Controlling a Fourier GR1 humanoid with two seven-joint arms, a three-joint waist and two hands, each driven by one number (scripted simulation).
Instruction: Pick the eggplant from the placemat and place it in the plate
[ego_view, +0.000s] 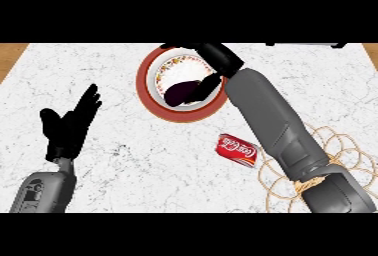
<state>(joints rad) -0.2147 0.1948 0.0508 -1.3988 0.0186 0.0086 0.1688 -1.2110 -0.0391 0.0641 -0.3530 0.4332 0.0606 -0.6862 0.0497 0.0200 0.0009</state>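
eggplant (182, 91) lies in the plate (148, 90), w/ right hand (212, 62) above it, thumb touching, fingers spread. placing step looks done; next, lift hand away. left hand (70, 125) rests spread left of plate.
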